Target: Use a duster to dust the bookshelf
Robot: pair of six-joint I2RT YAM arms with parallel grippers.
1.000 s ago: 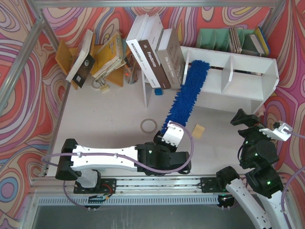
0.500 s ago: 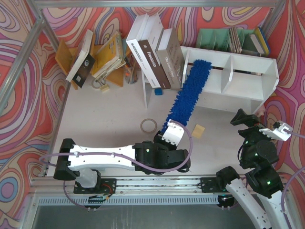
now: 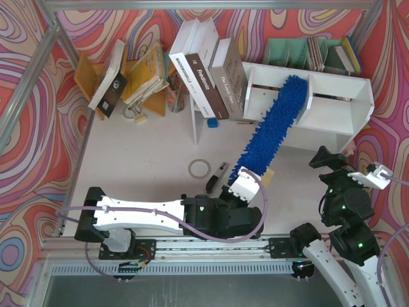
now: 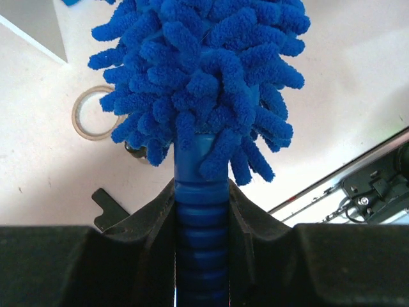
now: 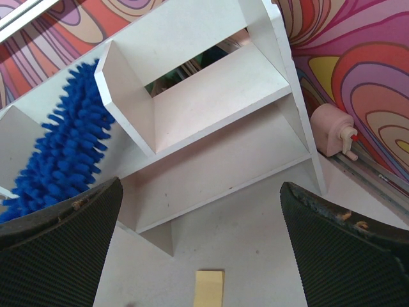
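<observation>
**Duster in use.** The duster (image 3: 271, 125) lies slantwise. Its handle is clamped in the left tool (image 3: 245, 184) near the front edge of the counter (image 3: 140, 153). Its fluffy tip reaches into the bookshelf (image 3: 332, 118), in the compartment left of a divider and just beside it.

**Left wrist view.** The fingers (image 4: 150, 217) press the ribbed handle from both sides. The duster head fills the upper middle of the frame.

**On the counter.** A tape ring (image 3: 199, 168) and a small black stick (image 3: 217, 174), hard to make out, lie left of the handle.

**Right tool.** The right tool (image 3: 350, 167) hangs spread wide and holds nothing, in open room before the shelf's right end. Its own view shows a yellow note (image 5: 209, 288), cut off below, and what may be a pink dispenser (image 5: 331, 130).
</observation>
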